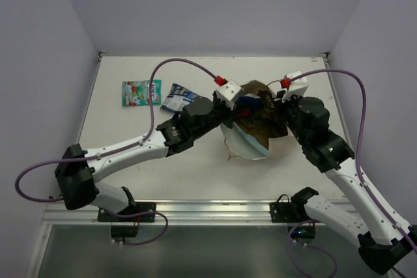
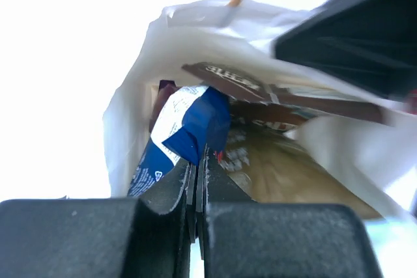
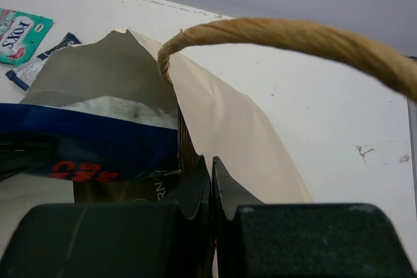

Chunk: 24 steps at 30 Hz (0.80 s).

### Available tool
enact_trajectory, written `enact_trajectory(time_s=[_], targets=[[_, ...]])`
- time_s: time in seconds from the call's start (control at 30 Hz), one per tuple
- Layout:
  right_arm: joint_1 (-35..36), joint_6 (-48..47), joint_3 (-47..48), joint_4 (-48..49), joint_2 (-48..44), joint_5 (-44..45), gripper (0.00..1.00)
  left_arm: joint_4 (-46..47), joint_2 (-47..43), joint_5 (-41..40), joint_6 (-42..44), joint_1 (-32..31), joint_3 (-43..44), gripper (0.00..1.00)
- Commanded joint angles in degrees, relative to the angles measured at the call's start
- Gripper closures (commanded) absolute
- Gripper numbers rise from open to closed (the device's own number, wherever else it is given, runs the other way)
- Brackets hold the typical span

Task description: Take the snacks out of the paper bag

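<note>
The cream paper bag (image 1: 255,140) stands upright at mid-table, mouth facing up. My left gripper (image 1: 238,110) reaches into the mouth and is shut on a corner of the blue-red packet (image 2: 195,125). In the left wrist view a dark brown-white packet (image 2: 238,83) lies behind it, a purple edge (image 2: 165,89) shows at the left and an olive-brown packet (image 2: 280,161) lies at the bottom. My right gripper (image 1: 279,104) is shut on the bag's rim (image 3: 221,128), under the cord handle (image 3: 293,37). The green-red packet (image 1: 141,92) and the blue-white packet (image 1: 179,97) lie on the table left of the bag.
White side walls stand at the table's left, right and far edges. The table's front rail (image 1: 215,208) runs between the arm bases. Purple cables (image 1: 176,63) loop over both arms.
</note>
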Motion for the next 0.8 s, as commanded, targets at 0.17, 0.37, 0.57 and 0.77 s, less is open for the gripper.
enact_trajectory(time_s=[0.17,0.37,0.57,0.77], targets=[[-2.7,0.4,-1.8,1.7,1.5,3.3,1.00,-23.7,-17.7,-6.5,-4.3,-0.1,5.8,1.00],[-2.8,0.4,-1.9,1.8,0.9,3.0,1.00,-38.6,-21.3,-21.7,-7.1,2.9,16.1,1.00],[-2.8,0.4,-2.2,1.7,-0.7,2.1,1.00,-43.1,-21.3,-25.5,-11.0,11.5,14.0,1.00],[-2.9,-1.4,-2.6,1.6,-1.6,1.2,1.00,-44.8,-23.4,-25.7,-16.9,18.7,6.9,1.00]])
